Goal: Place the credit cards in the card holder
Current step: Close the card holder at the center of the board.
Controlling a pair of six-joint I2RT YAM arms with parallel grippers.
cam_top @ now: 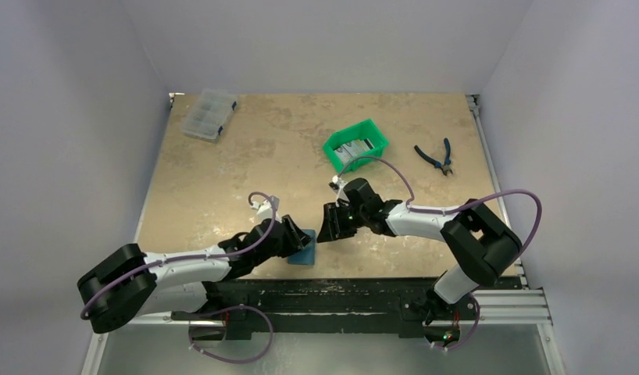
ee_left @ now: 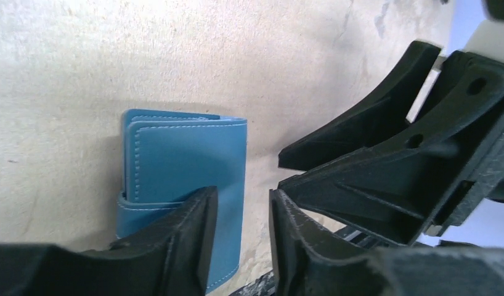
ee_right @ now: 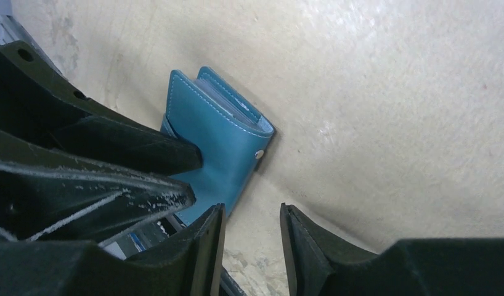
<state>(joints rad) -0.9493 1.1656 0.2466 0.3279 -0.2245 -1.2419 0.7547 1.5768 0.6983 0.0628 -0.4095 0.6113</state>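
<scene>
The teal card holder (cam_top: 305, 250) lies folded on the table near its front edge. It also shows in the left wrist view (ee_left: 182, 163) and in the right wrist view (ee_right: 215, 132), where its silver snap stud (ee_right: 258, 155) is visible. My left gripper (cam_top: 298, 238) (ee_left: 243, 231) is open and empty, low over the holder's right edge. My right gripper (cam_top: 330, 225) (ee_right: 252, 237) is open and empty, just right of the holder. The two grippers' fingertips are close together. Greyish credit cards (cam_top: 353, 148) lie in the green bin (cam_top: 337, 160).
A clear compartment box (cam_top: 209, 113) stands at the back left. Blue-handled pliers (cam_top: 435, 156) lie right of the green bin. The table's front edge and the black rail (cam_top: 340, 293) run just in front of the card holder.
</scene>
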